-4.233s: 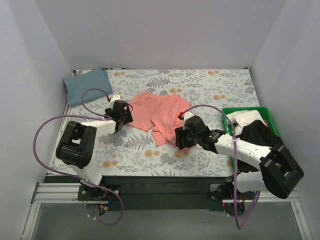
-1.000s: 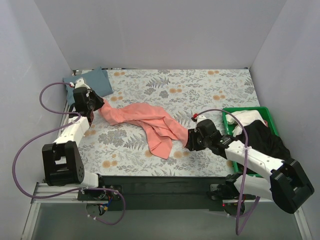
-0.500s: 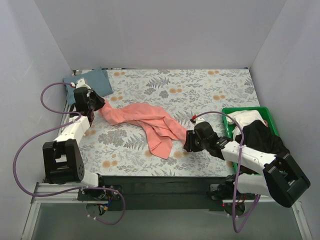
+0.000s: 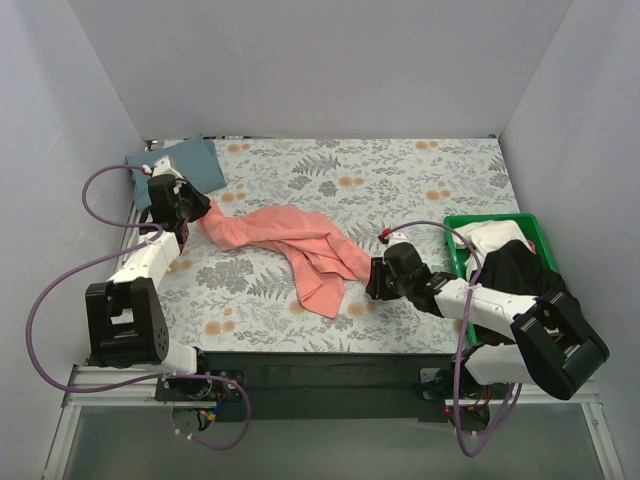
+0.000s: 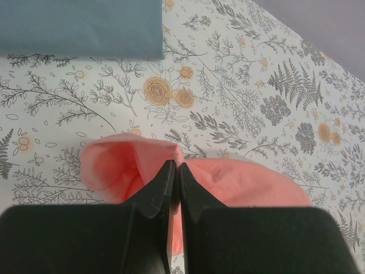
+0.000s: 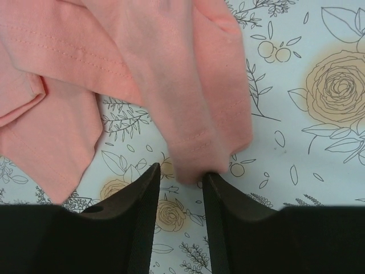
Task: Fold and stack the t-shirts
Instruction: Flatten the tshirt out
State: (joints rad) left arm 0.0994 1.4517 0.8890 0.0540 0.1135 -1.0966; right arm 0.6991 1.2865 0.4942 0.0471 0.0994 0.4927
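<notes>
Left pincer [image 5: 173, 171]: jaws pressed together on a fold of the coral-pink tee [image 4: 290, 235], at the shirt's far-left end. Right pincer [image 6: 178, 171]: fingers spread, low over the floral cloth [image 4: 400, 180]. The tee's stitched hem lies just at the tips and, as far as we can tell, is not clamped.

The tee runs as a twisted band across the middle of the table from one pincer to the other. A loose flap trails toward the near edge. We judge the step to be spreading, not yet folding: the garment is bunched, with no flat panel to fold.

Next move, as we read it: the right pincer closes on that hem, then both draw apart and lay the shirt flat. The cotton is thin and limp, so a shallow pinch may slip.

Around: the slate blue-grey tee [image 4: 180, 165] lies folded at the far-left corner, just beside the left pincer. It is the likely base of the stack, and easy to drag by accident. The green bin [image 4: 458, 250] on the right holds dark and white garments and sits close behind the right arm, so room is tight there.
</notes>
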